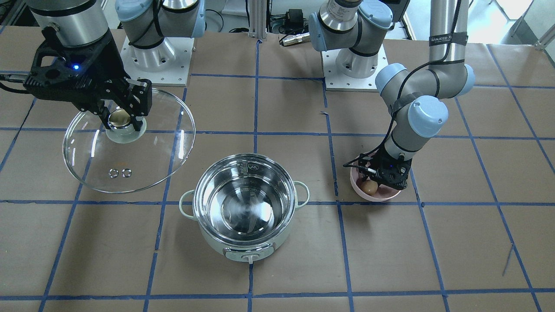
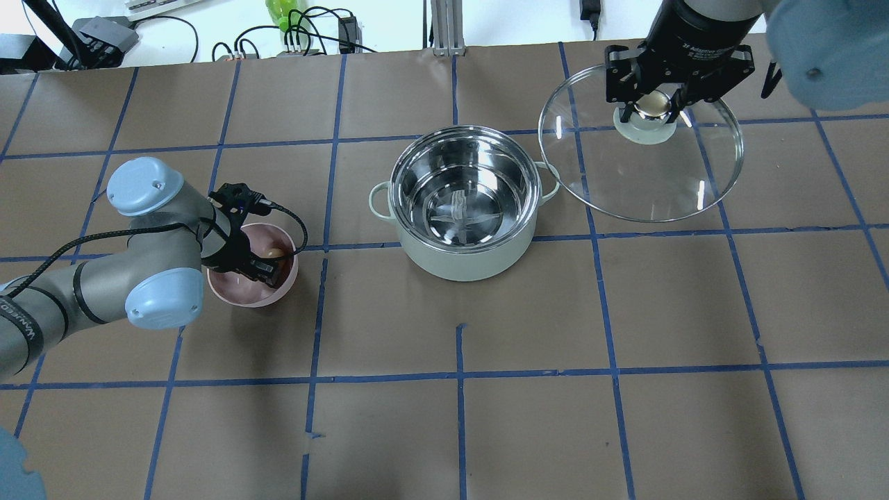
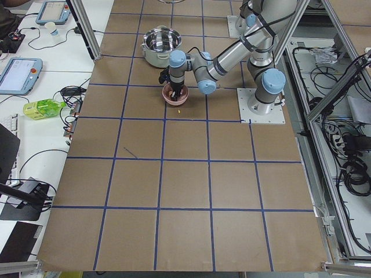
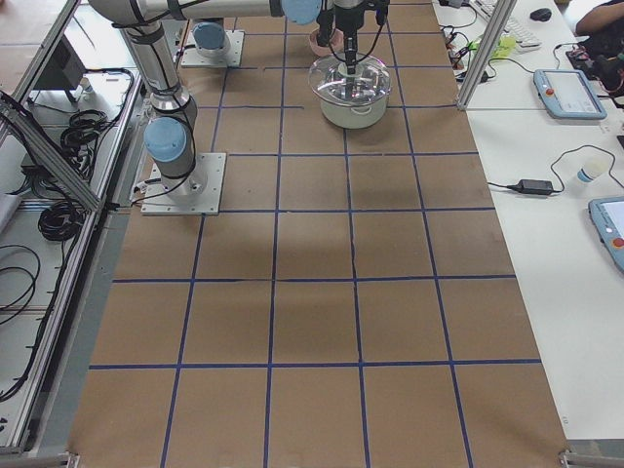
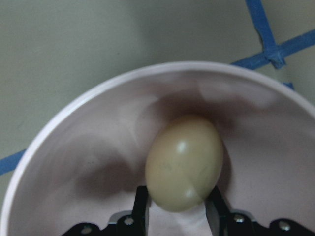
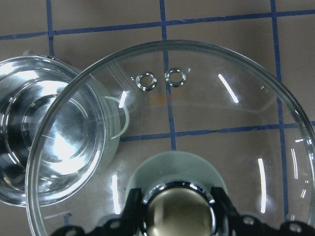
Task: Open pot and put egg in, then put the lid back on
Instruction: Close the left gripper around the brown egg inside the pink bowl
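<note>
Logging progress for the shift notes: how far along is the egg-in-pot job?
Done: the pot is open and empty; the right gripper holds the lid by its knob, off to the side. In hand: the left gripper is in the bowl, fingers either side of the egg, not yet lifted. Left: egg into pot, lid back on.

The egg [image 5: 184,162] sits between the fingertips of the left gripper [image 5: 177,209] in the left wrist view, where the bowl [image 5: 83,142] runs off the bottom and right edges. From overhead that gripper hides most of the egg. The right wrist view cuts the lid [image 6: 221,123] at the bottom and the pot [image 6: 19,113] at the left.
</note>
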Action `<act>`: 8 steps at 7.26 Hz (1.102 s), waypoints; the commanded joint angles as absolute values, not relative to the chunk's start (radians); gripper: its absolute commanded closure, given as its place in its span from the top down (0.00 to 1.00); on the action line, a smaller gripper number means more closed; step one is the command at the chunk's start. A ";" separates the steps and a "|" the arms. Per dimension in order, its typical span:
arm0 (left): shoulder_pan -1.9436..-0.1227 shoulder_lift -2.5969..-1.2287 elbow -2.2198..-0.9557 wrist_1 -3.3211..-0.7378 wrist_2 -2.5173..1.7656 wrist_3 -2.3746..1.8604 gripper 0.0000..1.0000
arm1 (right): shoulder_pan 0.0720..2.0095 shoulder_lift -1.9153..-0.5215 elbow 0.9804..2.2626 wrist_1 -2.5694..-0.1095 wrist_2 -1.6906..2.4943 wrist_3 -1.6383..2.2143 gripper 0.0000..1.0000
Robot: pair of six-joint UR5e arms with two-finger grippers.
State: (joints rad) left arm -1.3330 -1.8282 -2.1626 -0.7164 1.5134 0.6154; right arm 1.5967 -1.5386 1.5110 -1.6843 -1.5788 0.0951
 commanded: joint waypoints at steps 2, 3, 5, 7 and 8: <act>-1.330 -1.827 -2.163 -0.719 1.522 0.595 0.30 | 1.595 -1.539 1.511 -1.684 -1.578 0.095 0.01; -1.331 -1.827 -2.163 -0.719 1.522 0.594 0.31 | 1.595 -1.539 1.511 -1.684 -1.578 0.095 0.01; -1.330 -1.827 -2.161 -0.718 1.517 0.594 0.32 | 1.597 -1.539 1.511 -1.684 -1.578 0.095 0.01; -1.330 -1.827 -2.161 -0.716 1.514 0.595 0.34 | 1.597 -1.539 1.511 -1.684 -1.578 0.095 0.01; -1.330 -1.827 -2.161 -0.715 1.516 0.595 0.37 | 1.597 -1.539 1.511 -1.684 -1.578 0.095 0.01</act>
State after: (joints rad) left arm -1.3300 -1.8270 -2.1614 -0.7163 1.5149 0.5950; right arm 1.5967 -1.5386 1.5110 -1.6843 -1.5785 0.0951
